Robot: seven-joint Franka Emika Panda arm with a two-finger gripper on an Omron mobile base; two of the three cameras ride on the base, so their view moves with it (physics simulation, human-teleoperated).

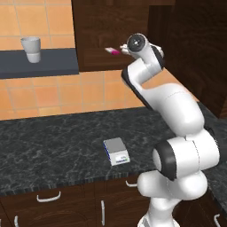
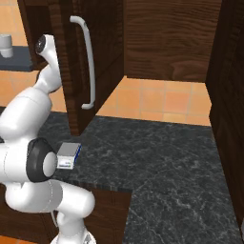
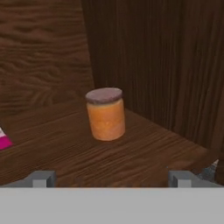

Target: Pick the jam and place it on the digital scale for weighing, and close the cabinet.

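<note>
In the hand view, the jam (image 3: 105, 114), a small orange jar with a brown lid, stands upright on the wooden shelf inside the cabinet (image 3: 153, 65). My gripper (image 3: 112, 178) is open just in front of it, the jar centred ahead of the two fingertips (image 3: 41, 178) and apart from them. The cabinet door (image 2: 71, 57) hangs open over the counter, its silver bar handle (image 2: 88, 62) facing out. The digital scale (image 1: 116, 151) (image 2: 69, 155) sits on the dark counter below, near the front edge, with nothing on it. My arm's wrist (image 1: 138, 43) reaches up into the cabinet.
A pink-and-white packet (image 1: 112, 51) (image 3: 3, 141) lies on the same shelf, left of the jar. A grey-white cup (image 1: 31, 48) stands on a dark wall shelf at the left. Low drawers with curved handles (image 1: 48, 197) run under the black marble counter (image 1: 53, 142).
</note>
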